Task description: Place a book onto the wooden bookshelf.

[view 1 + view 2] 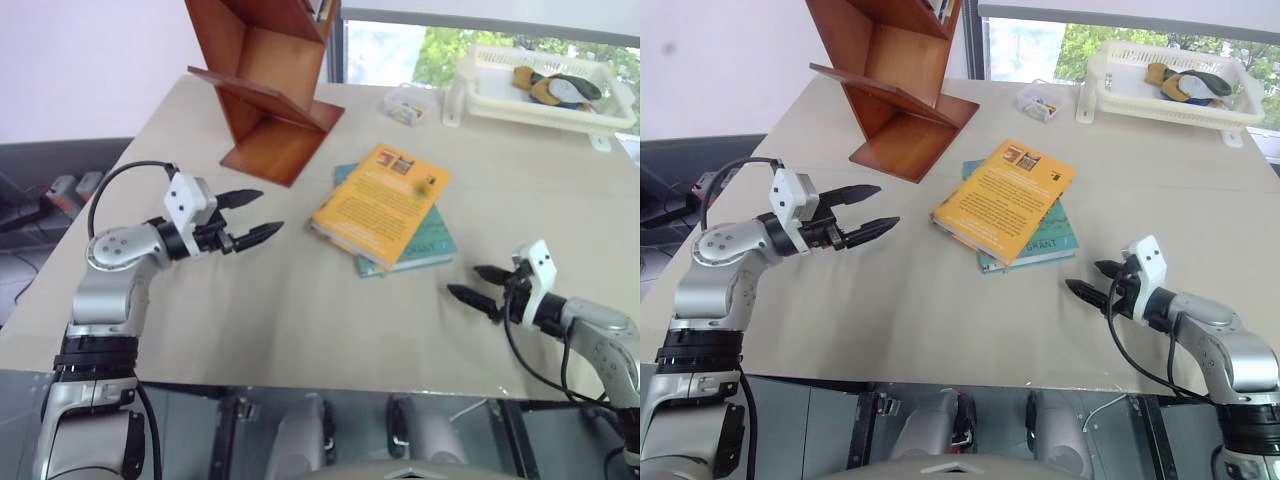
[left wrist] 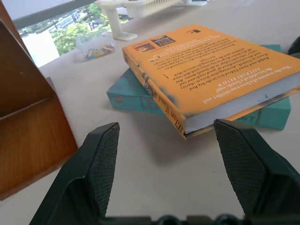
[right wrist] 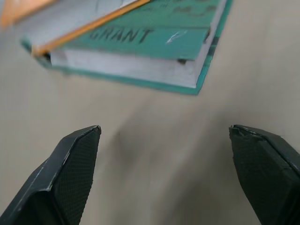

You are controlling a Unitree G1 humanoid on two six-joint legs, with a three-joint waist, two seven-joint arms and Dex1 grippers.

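The book (image 1: 380,205), thick and orange-yellow, lies flat on top of a thinner teal book (image 1: 436,248) in the middle of the table. The wooden bookshelf (image 1: 265,85) of slanted reddish-brown boards stands at the far left of the table. My left gripper (image 1: 270,211) is open and level, pointing right at the book's near corner (image 2: 187,126) from a short way off. My right gripper (image 1: 462,280) is open near the table's front right, pointing left at the teal book's corner (image 3: 154,42) without touching it.
A white plastic basket (image 1: 480,100) holding some items stands at the far right. A small clear box (image 1: 408,103) sits between it and the bookshelf. Bare beige table (image 1: 300,300) lies in front of the books, up to its front edge.
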